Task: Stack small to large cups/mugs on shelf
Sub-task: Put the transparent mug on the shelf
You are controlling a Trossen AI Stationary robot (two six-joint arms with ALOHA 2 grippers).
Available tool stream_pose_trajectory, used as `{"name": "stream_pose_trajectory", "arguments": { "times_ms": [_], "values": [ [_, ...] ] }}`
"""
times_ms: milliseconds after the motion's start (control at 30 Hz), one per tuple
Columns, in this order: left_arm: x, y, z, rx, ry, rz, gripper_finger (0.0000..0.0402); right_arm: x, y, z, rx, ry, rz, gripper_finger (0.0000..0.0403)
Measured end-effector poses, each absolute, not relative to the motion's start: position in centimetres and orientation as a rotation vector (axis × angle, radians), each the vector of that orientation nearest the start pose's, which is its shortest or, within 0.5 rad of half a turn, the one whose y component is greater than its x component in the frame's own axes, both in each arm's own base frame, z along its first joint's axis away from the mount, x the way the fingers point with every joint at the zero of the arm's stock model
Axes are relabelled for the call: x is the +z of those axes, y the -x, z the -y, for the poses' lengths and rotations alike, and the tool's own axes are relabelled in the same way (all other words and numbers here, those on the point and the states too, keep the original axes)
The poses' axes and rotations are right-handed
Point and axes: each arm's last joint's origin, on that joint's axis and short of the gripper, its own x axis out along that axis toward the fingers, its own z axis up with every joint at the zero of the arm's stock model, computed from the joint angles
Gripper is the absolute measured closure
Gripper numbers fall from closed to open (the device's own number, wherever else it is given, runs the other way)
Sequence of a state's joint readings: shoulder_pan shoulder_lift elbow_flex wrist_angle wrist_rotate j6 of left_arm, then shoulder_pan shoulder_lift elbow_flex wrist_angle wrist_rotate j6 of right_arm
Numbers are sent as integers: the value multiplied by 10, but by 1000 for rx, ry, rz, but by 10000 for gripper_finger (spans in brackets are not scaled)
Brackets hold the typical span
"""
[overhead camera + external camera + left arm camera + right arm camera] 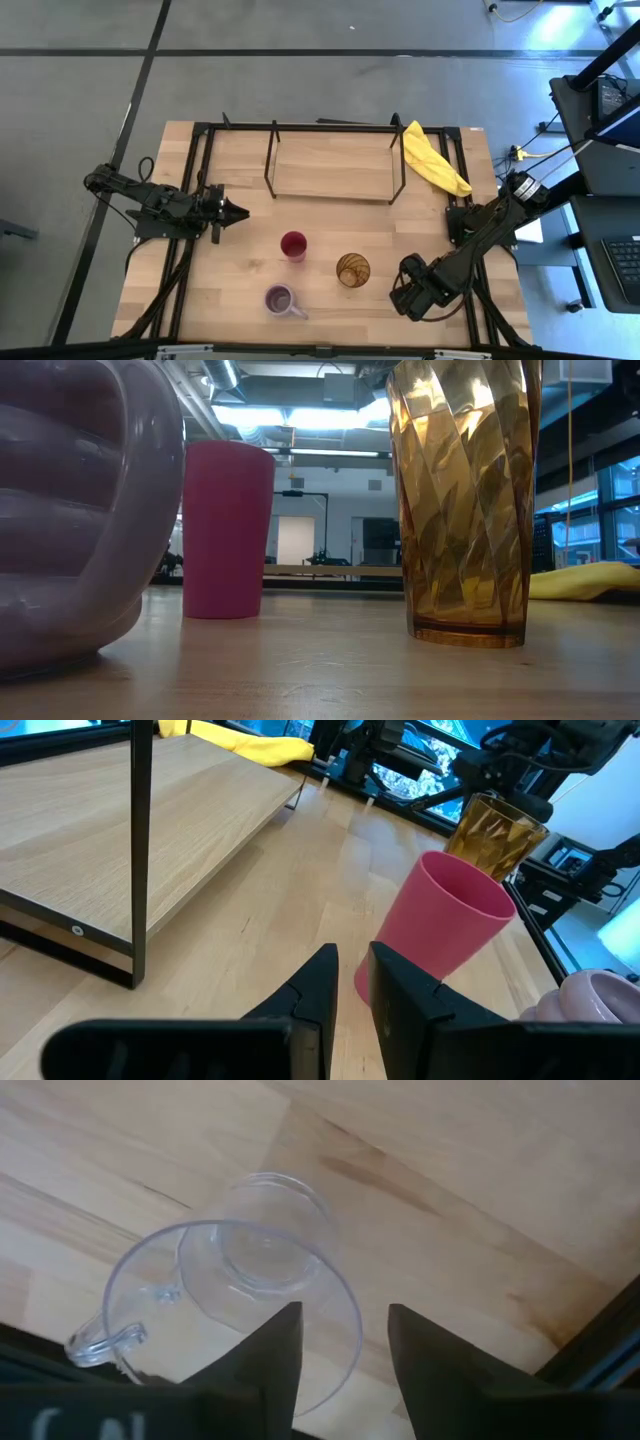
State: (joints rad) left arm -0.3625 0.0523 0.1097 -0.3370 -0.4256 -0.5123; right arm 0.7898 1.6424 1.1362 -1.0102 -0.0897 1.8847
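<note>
Three cups stand on the table in front of the shelf [330, 170]: the magenta-red cup [293, 244], the amber tumbler [352, 269] and the lavender mug [280, 299]. My left gripper [235, 212] hovers part open at the table's left, pointing at the red cup [440, 930] and clear of it. My right gripper [410, 295] is low near the table's near right corner and hides the small clear glass in the high view. The right wrist view shows the glass [230, 1290] upright on the wood, with my open right gripper [342, 1320] over its rim. My right gripper comes at the clear glass from above, pointing down. One finger [280, 1345] stands inside the rim [352, 1315] and the other [410, 1345] outside it, opposite the handle. Whether either finger touches the wall, I cannot tell. The glass stands on the table.
A yellow cloth [435, 160] lies at the table's far right, beside the shelf. The shelf's board [120, 810] is bare between its black rods. The black frame rails run along the table's edges. Bare wood lies between the cups and the shelf.
</note>
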Motion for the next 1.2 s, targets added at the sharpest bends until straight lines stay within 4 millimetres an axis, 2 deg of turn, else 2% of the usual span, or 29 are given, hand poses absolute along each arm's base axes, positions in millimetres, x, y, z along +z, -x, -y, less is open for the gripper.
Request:
{"name": "stream_pose_trajectory", "arguments": {
  "times_ms": [533, 833, 967, 1200],
  "values": [
    [165, -87, 20, 127, 402, -236, 348, 204, -201, -206, -792, -914, -1475, 391],
    [165, -86, 20, 127, 402, -235, 348, 206, -205, -198, -751, -819, -1476, 397],
    [165, -87, 20, 127, 402, -236, 348, 227, -216, -184, -736, -659, -1426, 396],
    [165, -86, 20, 127, 402, -235, 348, 287, -232, -143, -760, -367, -1469, 398]
  ]
}}
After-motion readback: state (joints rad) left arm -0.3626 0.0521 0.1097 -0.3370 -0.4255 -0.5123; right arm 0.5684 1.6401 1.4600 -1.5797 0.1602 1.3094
